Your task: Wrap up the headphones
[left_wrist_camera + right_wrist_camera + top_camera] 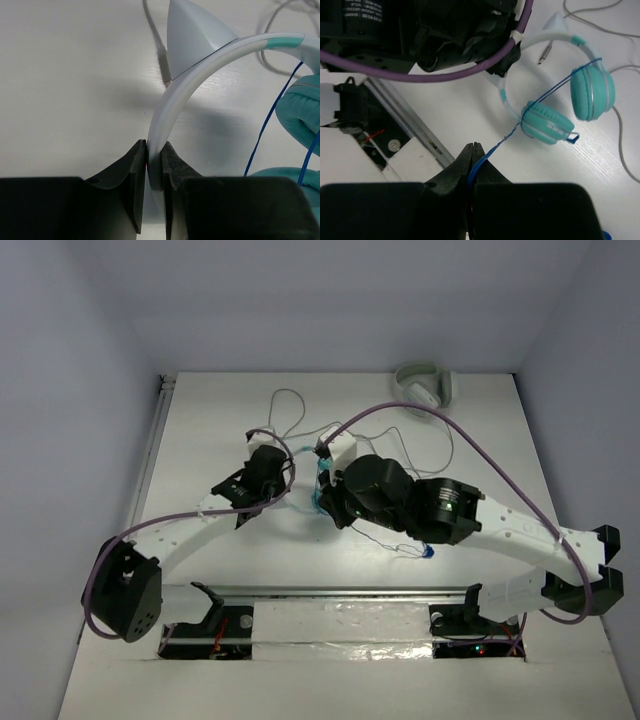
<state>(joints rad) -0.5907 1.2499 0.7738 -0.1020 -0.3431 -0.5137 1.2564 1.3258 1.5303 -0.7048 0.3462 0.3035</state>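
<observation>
My left fingers [144, 156] are clamped on the white headband [175, 95], one on each flat side, with no gap showing. From the pinch the band arcs up and away to the right, past a pale pointed ear [192, 37] standing on it. It ends at a teal ear cup [302, 112] far right of my fingertips. A thin blue cable [272, 115] runs down in front of that cup. Just beyond the fingertips a grey cable [164, 60] lies on the white surface [65, 90].

My right fingers [471, 157] are pressed together on the blue cable, which leaves the pinch and climbs ahead and to the right to the headphones [547, 122]. Only this view shows the whole set: both teal cups side by side, with the cable stretched from the nearer cup to the band above the farther one. A purple cable [445, 72] crosses ahead-left of my fingertips, and a loose grey jack plug [545, 52] lies just inside the band's arc.

From above, my two wrists cover nearly all of this, leaving only a sliver of teal [320, 490] between them. That view alone shows the grey-white headphones [425, 388], well beyond both pairs of fingers at the surface's far edge.
</observation>
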